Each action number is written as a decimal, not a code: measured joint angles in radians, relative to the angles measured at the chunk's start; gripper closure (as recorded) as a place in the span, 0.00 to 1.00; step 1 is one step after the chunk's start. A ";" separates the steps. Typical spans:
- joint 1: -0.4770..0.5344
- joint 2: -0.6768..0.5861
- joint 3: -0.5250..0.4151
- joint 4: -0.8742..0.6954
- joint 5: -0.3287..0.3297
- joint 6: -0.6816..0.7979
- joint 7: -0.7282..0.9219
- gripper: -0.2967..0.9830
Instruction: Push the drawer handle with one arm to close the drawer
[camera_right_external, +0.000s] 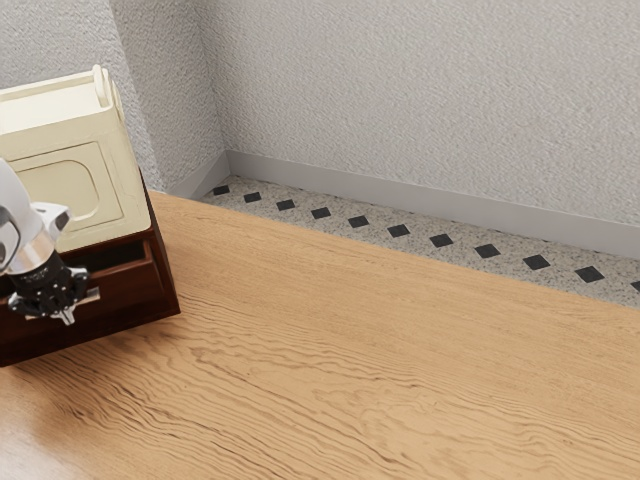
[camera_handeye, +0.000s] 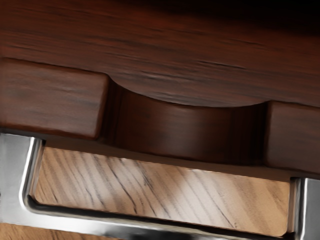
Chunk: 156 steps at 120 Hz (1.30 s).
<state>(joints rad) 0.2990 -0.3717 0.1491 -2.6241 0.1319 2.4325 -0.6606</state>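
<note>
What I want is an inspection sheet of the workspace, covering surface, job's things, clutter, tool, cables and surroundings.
Surface: wood-grained table.
Job's things: dark wooden drawer with a scooped front edge and metal handle; dark gap above its front, how far open can't be told.
Clutter: cream boxlike item atop the dark cabinet.
Tool: at the handle; contact can't be told.
Cables: nothing seen.
Surroundings: textured pale walls, grey baseboard, speckled floor with black diamonds.
</note>
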 joint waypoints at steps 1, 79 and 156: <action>0.000 0.003 0.001 0.002 0.000 0.000 0.000 0.85; -0.015 0.166 0.058 0.150 0.003 0.010 -0.056 0.85; -0.051 0.184 0.074 0.161 0.191 0.004 -0.346 0.85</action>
<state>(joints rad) 0.2480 -0.1879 0.2226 -2.4627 0.3226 2.4366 -1.0070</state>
